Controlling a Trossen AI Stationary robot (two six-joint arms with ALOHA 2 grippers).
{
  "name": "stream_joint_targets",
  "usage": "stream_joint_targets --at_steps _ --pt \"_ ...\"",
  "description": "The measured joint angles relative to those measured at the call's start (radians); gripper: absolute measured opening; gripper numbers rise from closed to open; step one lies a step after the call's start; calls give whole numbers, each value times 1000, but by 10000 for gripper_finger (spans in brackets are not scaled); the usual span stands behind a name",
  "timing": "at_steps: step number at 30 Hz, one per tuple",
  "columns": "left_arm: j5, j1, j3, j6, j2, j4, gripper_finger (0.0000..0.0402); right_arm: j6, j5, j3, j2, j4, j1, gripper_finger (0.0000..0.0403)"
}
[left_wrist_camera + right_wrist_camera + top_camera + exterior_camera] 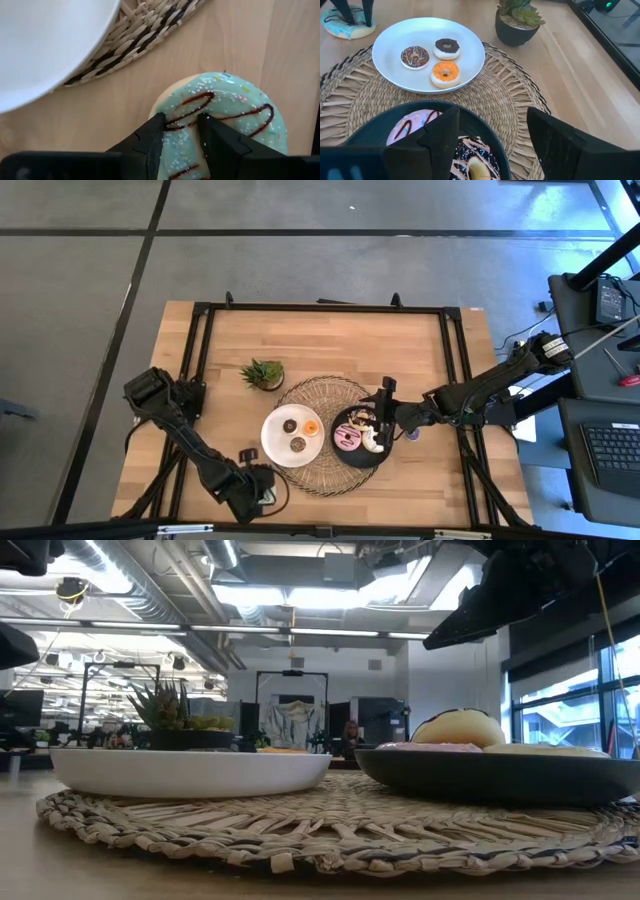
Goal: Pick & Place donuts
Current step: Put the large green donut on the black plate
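Observation:
A green-iced donut [225,110] with brown drizzle lies flat on the wooden table, left of the woven mat [320,470]; it also shows in the right wrist view [347,27]. My left gripper [182,132] stands on it near the table's front edge [262,485]. The white plate [390,65] holds a brown [415,56], a chocolate-topped [446,47] and an orange donut [445,73]. The black plate [385,457] holds a pink [412,125], a dark drizzled [475,157] and a cream donut [460,728]. My right gripper [495,140] hovers open and empty above the black plate. My left gripper comes at the green donut from above, pointing down. Its two fingertips [155,132] stand close together on the iced top [182,122], with a narrow strip of icing between them. The donut lies flat on the table. The fingers hide the hole.
Both plates sit on the round woven mat. A small potted plant [263,373] stands behind the mat's left side. A small purple thing [413,435] lies on the table under my right arm. Black frame rails [195,350] run along the table's sides.

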Motion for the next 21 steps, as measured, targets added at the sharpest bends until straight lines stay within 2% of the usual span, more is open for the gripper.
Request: stream_joint_targets --at_steps 5,11,16,19,21 --pt "9 0 0 44 0 1 91 -18 0 0 0 -1 0 233" --pt "33 1 0 44 -1 3 17 -26 0 0 0 -1 0 233" --pt "31 1 -1 27 -38 -1 9 -28 0 0 0 -1 0 233" --pt "-33 -1 13 47 -85 -3 6 -25 0 0 0 1 0 233" --pt "-118 1 30 96 -111 -5 6 -23 0 0 0 13 0 233"
